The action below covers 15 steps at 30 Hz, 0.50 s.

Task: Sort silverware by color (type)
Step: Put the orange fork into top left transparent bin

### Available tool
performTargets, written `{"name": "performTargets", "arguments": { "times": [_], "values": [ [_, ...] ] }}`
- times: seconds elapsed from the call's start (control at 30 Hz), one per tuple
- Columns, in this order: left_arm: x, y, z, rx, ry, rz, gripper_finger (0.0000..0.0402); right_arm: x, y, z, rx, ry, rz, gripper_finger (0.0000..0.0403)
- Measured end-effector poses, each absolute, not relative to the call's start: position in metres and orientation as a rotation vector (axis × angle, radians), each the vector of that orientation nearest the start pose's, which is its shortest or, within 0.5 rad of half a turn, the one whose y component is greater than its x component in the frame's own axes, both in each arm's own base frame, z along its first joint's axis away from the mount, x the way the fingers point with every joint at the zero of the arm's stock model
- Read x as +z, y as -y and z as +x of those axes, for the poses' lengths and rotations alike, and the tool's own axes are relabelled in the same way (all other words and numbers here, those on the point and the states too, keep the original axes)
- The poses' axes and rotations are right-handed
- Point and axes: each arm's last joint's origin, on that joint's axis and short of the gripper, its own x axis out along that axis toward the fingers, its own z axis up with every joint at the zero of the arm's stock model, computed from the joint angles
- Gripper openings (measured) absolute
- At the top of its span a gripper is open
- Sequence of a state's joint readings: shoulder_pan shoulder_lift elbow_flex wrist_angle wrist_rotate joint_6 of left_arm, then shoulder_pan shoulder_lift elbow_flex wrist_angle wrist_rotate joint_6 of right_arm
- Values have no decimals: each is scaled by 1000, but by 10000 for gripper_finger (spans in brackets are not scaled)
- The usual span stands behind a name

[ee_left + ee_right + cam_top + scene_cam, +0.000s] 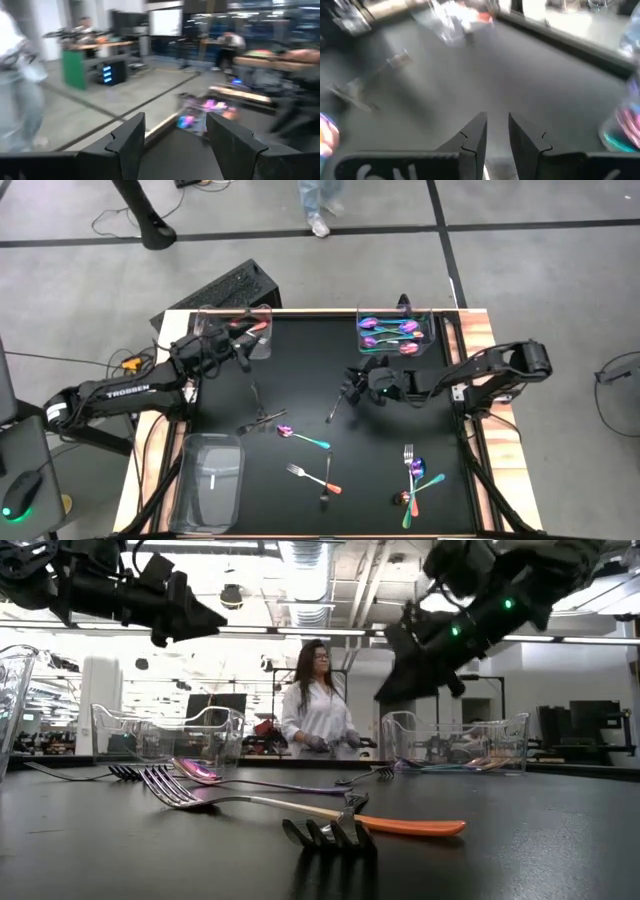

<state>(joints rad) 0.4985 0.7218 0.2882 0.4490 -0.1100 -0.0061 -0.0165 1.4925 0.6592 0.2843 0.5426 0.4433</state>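
Note:
Silverware lies loose on the black table: a dark fork (335,408), dark pieces (262,418), an iridescent spoon (300,436), an orange-handled fork (312,478) and a mixed cluster (415,475). Coppery pieces (245,328) lie in the far-left clear tray (264,348), iridescent ones (390,332) in the far-right tray (433,330), and the near-left tray (190,450) is empty. My left gripper (240,352) (175,125) hovers open beside the far-left tray, holding nothing. My right gripper (350,388) (497,125) hangs over the table's middle, just above the dark fork, with a narrow gap and nothing seen between its fingers.
A black box (225,290) sits beyond the table's far-left corner. A person in a white coat (318,705) stands past the far edge. Bare tabletop (300,360) lies between the two far trays.

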Motion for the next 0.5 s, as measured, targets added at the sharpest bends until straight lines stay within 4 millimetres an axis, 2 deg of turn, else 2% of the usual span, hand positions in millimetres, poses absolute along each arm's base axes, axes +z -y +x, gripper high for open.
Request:
{"name": "performTargets", "arguments": {
  "times": [0.1, 0.23, 0.37, 0.5],
  "values": [
    [227, -77, 148, 548, -25, 25, 198, 169, 21, 290, -639, -433, 281, 103],
    [223, -72, 154, 506, -66, 45, 198, 168, 20, 291, -634, -437, 275, 103],
    [221, -68, 158, 478, -81, 67, 198, 179, 18, 288, -598, -422, 225, 103],
    [222, -63, 159, 442, -84, 103, 198, 196, 9, 284, -484, -405, 126, 103]
  ]
}}
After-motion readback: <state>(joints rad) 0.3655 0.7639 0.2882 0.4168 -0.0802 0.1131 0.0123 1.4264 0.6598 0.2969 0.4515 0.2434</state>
